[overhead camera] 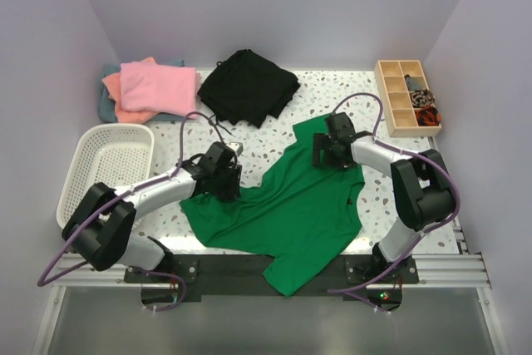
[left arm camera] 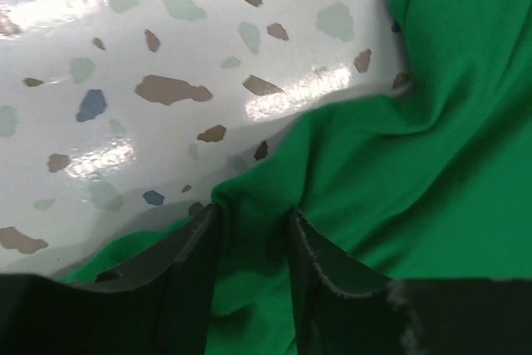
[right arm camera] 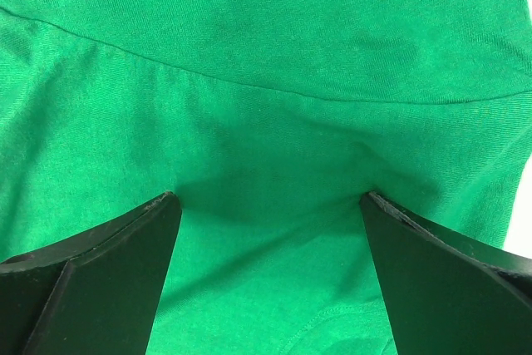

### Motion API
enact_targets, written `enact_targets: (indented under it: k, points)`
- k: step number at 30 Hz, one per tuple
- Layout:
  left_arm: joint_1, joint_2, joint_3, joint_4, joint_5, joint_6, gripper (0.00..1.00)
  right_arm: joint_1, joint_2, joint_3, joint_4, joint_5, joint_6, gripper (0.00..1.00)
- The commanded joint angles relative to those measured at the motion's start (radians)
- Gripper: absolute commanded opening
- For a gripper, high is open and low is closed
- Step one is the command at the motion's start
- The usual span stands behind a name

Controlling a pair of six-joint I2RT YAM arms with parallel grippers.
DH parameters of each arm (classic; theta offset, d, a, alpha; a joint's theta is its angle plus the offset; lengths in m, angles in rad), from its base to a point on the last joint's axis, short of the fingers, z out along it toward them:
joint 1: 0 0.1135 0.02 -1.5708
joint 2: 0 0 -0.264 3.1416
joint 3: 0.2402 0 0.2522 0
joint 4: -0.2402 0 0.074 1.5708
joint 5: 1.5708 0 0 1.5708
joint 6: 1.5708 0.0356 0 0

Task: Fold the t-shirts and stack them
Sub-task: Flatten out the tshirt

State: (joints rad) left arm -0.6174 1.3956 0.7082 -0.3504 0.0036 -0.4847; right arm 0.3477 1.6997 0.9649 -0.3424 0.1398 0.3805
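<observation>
One white basket [overhead camera: 83, 149] sits left in the overhead view. One wooden box [overhead camera: 387, 99] on the right holds small dark bits in its right-hand cells. One green shirt [overhead camera: 291, 205] lies spread mid-table, with three folded shirts [overhead camera: 154, 89] at the back left beside one black garment [overhead camera: 248, 86].

Left wrist: my left gripper [left arm camera: 253, 218] straddles a raised green fold, half closed; I cannot tell whether it grips.

Right wrist: my right gripper [right arm camera: 270, 197] is spread wide, tips on green cloth, holding nothing.

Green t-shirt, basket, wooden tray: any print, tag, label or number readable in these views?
No text can be read. The green t-shirt is plain, no print showing, only a small dark tag inside the neckline; the white basket, the wooden tray and the black cloth show no markings either.
</observation>
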Motion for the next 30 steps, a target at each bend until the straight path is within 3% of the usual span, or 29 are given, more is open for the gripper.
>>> enact_targets:
  k: [1, 3, 4, 13, 17, 18, 22, 25, 27, 28, 29, 30]
  points:
    - [-0.002, 0.037, 0.005, -0.009, 0.163, 0.061, 0.25, -0.006, 0.074, -0.045, -0.007, -0.063, 0.012, 0.94]
    - [-0.007, 0.043, 0.013, -0.015, 0.202, 0.077, 0.14, -0.006, 0.075, -0.045, -0.007, -0.063, 0.012, 0.94]
    - [-0.007, 0.042, 0.019, -0.019, 0.213, 0.083, 0.00, -0.004, 0.074, -0.045, -0.006, -0.063, 0.012, 0.94]
    - [-0.013, -0.156, 0.128, 0.053, 0.162, 0.046, 0.00, -0.006, 0.080, -0.042, 0.006, -0.054, 0.020, 0.94]
    - [-0.120, -0.256, 0.203, 0.094, 0.073, 0.104, 0.00, -0.006, 0.087, -0.031, 0.002, -0.052, 0.017, 0.94]
    - [-0.140, -0.259, 0.204, 0.096, 0.099, 0.116, 0.00, -0.006, 0.087, -0.031, 0.005, -0.054, 0.015, 0.94]
    - [-0.221, -0.219, 0.102, 0.139, 0.500, 0.104, 0.00, -0.004, 0.084, -0.035, 0.009, -0.052, 0.017, 0.94]
    - [-0.330, -0.149, 0.004, 0.171, 0.625, 0.080, 0.00, -0.006, 0.083, -0.035, 0.011, -0.052, 0.014, 0.94]
    - [-0.393, -0.087, -0.007, 0.123, 0.601, 0.090, 0.00, -0.004, 0.083, -0.035, 0.014, -0.052, 0.014, 0.93]
    - [-0.441, -0.066, -0.013, 0.107, 0.639, 0.101, 0.04, -0.006, 0.084, -0.035, 0.014, -0.052, 0.012, 0.93]
    - [-0.461, -0.026, -0.004, 0.084, 0.645, 0.124, 0.15, -0.004, 0.086, -0.034, 0.014, -0.052, 0.014, 0.92]
    - [-0.479, -0.014, 0.003, 0.074, 0.645, 0.129, 0.37, -0.006, 0.084, -0.034, 0.016, -0.051, 0.014, 0.92]
